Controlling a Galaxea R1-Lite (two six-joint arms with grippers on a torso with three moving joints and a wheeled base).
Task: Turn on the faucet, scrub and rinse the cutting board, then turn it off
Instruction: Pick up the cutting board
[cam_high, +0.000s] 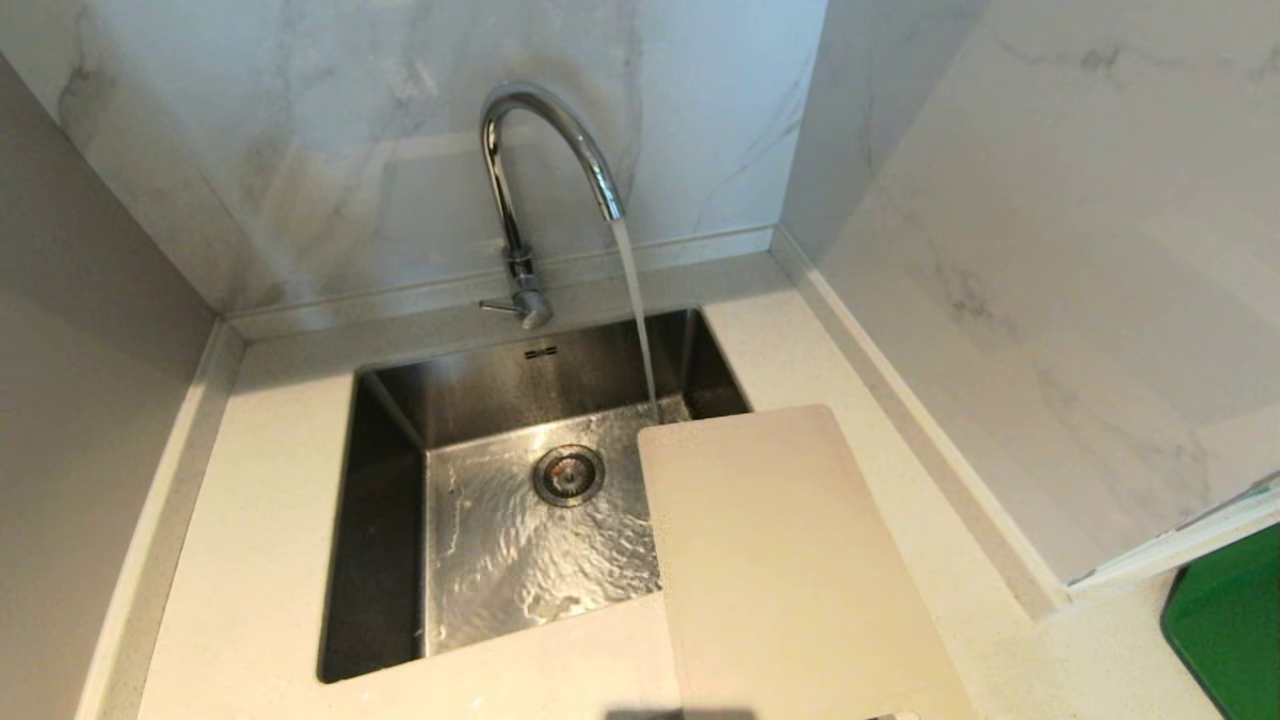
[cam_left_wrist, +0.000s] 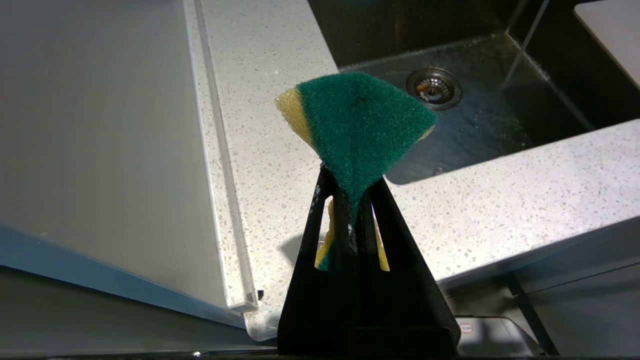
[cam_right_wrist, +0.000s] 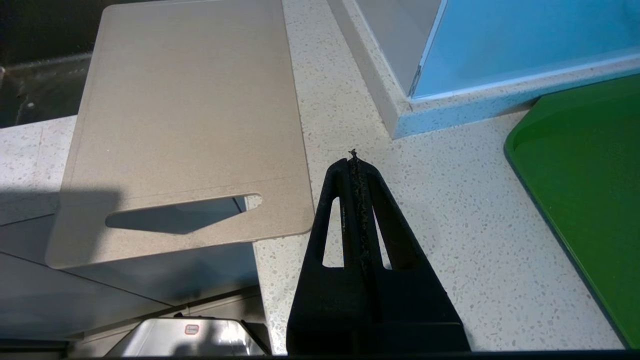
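Speckled white countertop (cam_high: 270, 520) surrounded the steel sink (cam_high: 385, 520), my landmark. Water ran from the faucet (cam_high: 545, 130) into the sink. I had the left gripper (cam_left_wrist: 350, 170) clamped on a green-and-yellow sponge (cam_left_wrist: 360, 120), presumably ready for scrubbing. I kept the right gripper (cam_right_wrist: 354, 160) closed and empty. The cutting board (cam_high: 790, 560), cream with a slot handle, overlapped the sink's right edge, apparently within reach of the stream.
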